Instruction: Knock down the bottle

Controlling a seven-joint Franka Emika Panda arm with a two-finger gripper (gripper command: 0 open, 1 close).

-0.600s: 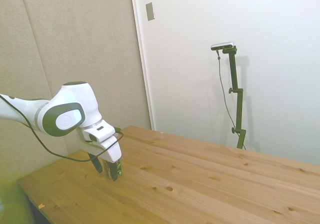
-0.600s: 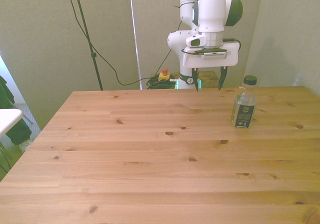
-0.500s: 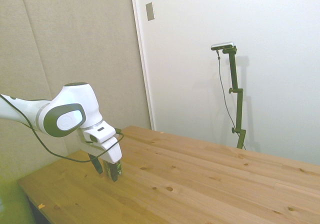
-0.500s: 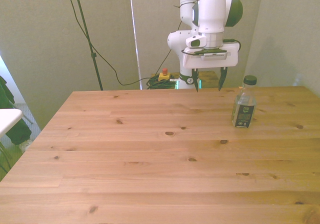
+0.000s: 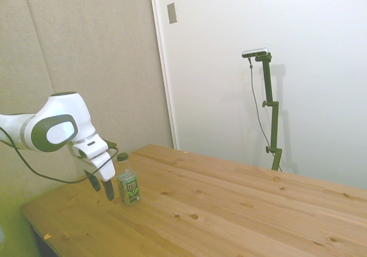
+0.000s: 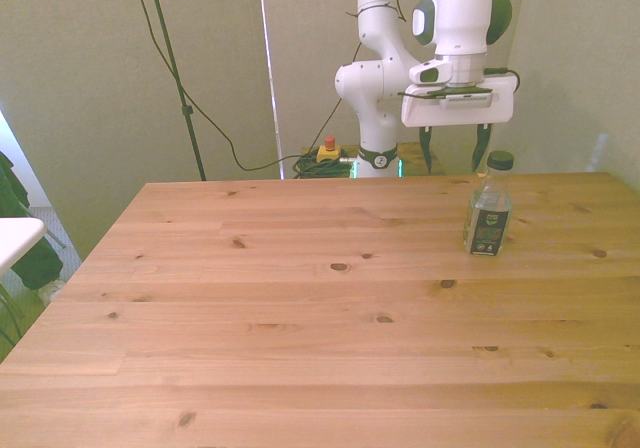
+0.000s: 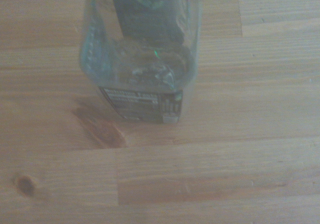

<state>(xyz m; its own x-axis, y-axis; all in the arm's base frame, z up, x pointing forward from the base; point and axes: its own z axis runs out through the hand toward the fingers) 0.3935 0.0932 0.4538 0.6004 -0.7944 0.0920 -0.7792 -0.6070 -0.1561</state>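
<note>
In the side view, my jaws (image 5: 101, 186) hang at the lower left of the frame, spread apart and holding nothing. The bottle (image 5: 127, 180) stands straight up just to their right, very close, but I cannot tell if a finger touches it. It is small and clear, with a dark cap and a green label. The worktop (image 5: 241, 205) is pale wood with long boards and little dark knots.

In the front view, my jaws (image 6: 455, 148) sit at the upper right of the frame, open wide, their tips up by the cap. The bottle (image 6: 488, 206) stands just below and a bit to the right of them, still upright on the worktop (image 6: 300, 308). So I think the step in hand is lining up for the push. Next I need to shove the bottle sideways near its top, so it tips over and does not just slide.

In the wrist view, the bottle (image 7: 142, 54) looks big and blurry. Its plastic is see-through and bumpy. The wood (image 7: 225, 149) under it looks smooth.
</note>
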